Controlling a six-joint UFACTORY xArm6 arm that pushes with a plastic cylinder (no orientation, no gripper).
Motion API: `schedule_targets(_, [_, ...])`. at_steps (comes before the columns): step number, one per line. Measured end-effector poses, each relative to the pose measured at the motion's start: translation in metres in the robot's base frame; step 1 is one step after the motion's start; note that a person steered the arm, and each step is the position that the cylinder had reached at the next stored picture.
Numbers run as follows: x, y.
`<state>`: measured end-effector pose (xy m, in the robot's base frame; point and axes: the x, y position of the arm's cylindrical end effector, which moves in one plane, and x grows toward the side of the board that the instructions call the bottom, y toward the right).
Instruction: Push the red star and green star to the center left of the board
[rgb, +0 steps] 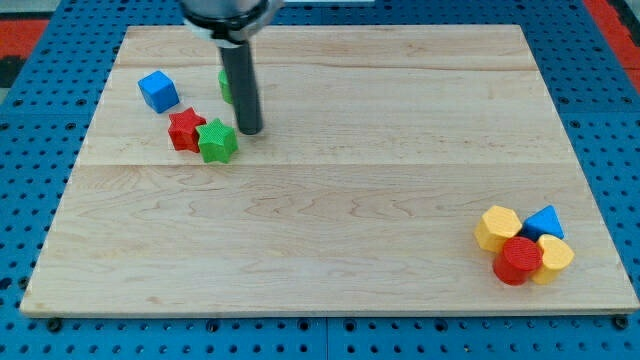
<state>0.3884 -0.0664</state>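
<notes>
The red star (184, 129) and the green star (217, 141) lie touching each other at the upper left of the wooden board (330, 180), the red one to the view's left. My tip (249, 131) rests on the board just to the right of the green star, slightly above it, and looks close to touching it. The dark rod rises from there toward the view's top.
A blue cube (158, 90) sits up-left of the red star. A green block (226, 86) is mostly hidden behind the rod. At the lower right lie a yellow hexagon (497, 227), a blue triangle (545, 222), a red cylinder (518, 260) and another yellow block (555, 255).
</notes>
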Motion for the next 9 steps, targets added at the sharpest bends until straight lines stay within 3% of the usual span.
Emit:
schedule_targets(1, [0.000,0.040])
schedule_targets(3, [-0.022,-0.032])
schedule_targets(6, [-0.006,-0.107])
schedule_targets(8, [-0.020,-0.084])
schedule_targets(9, [-0.020,-0.028])
